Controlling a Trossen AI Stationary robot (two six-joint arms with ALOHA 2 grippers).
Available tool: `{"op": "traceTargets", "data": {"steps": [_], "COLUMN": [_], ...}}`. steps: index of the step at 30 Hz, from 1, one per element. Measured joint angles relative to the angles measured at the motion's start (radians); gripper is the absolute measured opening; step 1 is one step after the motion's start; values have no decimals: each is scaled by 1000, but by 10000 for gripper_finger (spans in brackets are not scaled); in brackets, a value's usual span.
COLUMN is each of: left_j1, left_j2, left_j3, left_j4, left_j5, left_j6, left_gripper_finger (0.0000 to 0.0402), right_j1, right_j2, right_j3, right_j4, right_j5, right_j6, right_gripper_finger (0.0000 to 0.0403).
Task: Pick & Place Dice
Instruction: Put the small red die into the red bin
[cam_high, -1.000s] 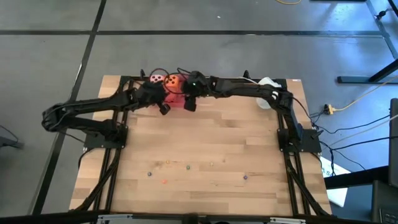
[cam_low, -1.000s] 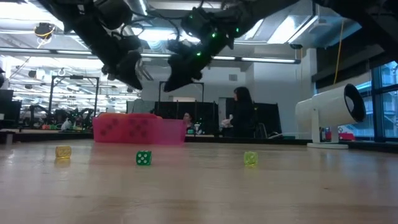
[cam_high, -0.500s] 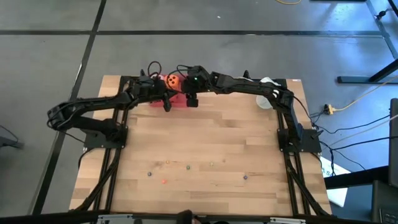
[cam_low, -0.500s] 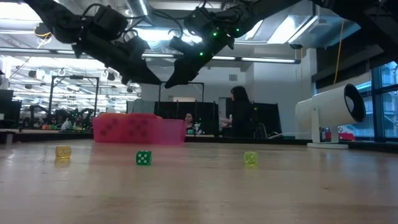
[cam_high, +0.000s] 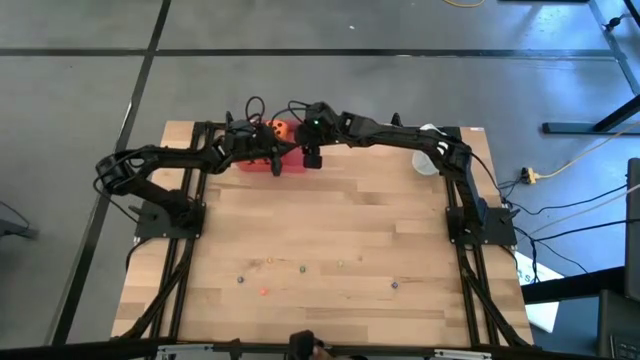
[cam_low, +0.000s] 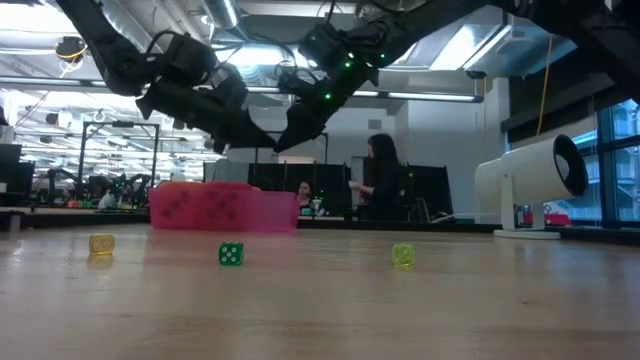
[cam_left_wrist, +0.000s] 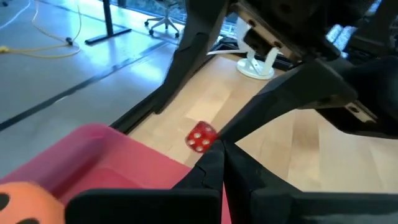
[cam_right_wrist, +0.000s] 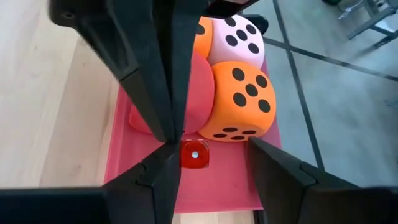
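Both arms crowd over the flat red rectangular tray (cam_right_wrist: 205, 180) at the table's far edge. The right gripper (cam_right_wrist: 208, 165) hangs above it, fingers parted, a small red die between their tips. Directly below sit a large orange foam die (cam_right_wrist: 244, 99) and a pale pink foam die (cam_right_wrist: 239, 37). The left gripper (cam_left_wrist: 222, 155) is pinched closed, holding nothing, just beside the right one.
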Motion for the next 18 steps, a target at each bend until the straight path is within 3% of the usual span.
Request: {"op": "traceTargets", "data": {"steps": [18], "left_j1": [1], "left_j2": [1], "left_j3": [0], "left_j4": [-15], "left_j5": [-64], "left_j6": [-2], "left_gripper_finger": [1], "right_j1": [-36], "right_j2": [33], "right_j3": [1], "right_j4": [30], "right_j5": [-173], "right_j6": [26], "right_gripper_finger": [182]}}
